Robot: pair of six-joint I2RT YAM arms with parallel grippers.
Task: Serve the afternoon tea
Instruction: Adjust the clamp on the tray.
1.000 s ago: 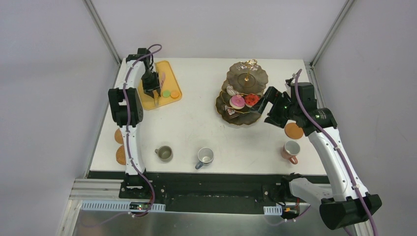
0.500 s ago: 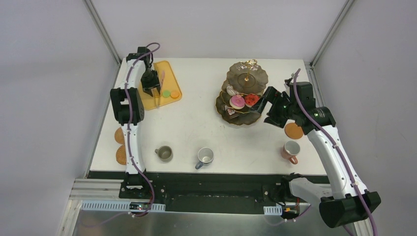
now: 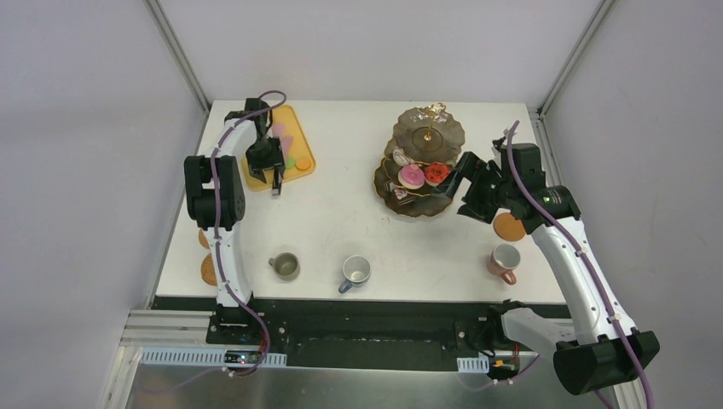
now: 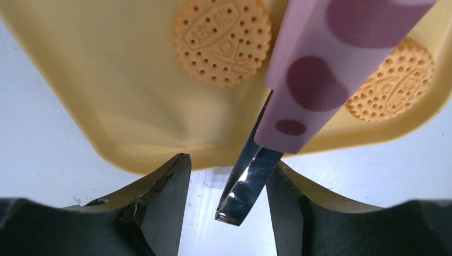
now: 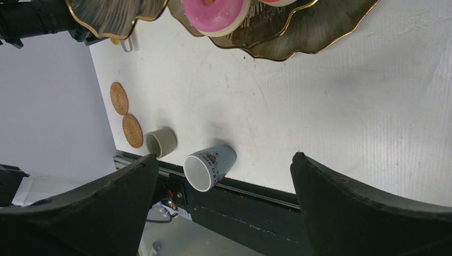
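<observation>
— What was the left gripper doing?
— Its fingers stood apart at the near rim of the yellow tray, with the steel tip of the pink-handled tongs between them. There was a clear gap on one side of the tip, so I read the jaws as parted around it, not clamped.

— And the food there?
— One orange biscuit lay on the tray just beyond the fingers. A second biscuit was partly under the tongs' handle. The gripper touched neither.

— How would they handle?
— Light, I judged, and brittle, so a hard squeeze would likely crack one. I'd have taken it gently across the two flat faces and lifted it level.

— The other arm?
— The right gripper was spread wide and held nothing. It was high over the table, beside the gold-rimmed stand. A pink doughnut and a red doughnut sat on one of the tiers.

— The cups?
— The olive mug, grey-blue mug and pink mug stood along the near edge, none on a coaster. One coaster lay near the pink mug, and two spare coasters lay by the left edge.
</observation>
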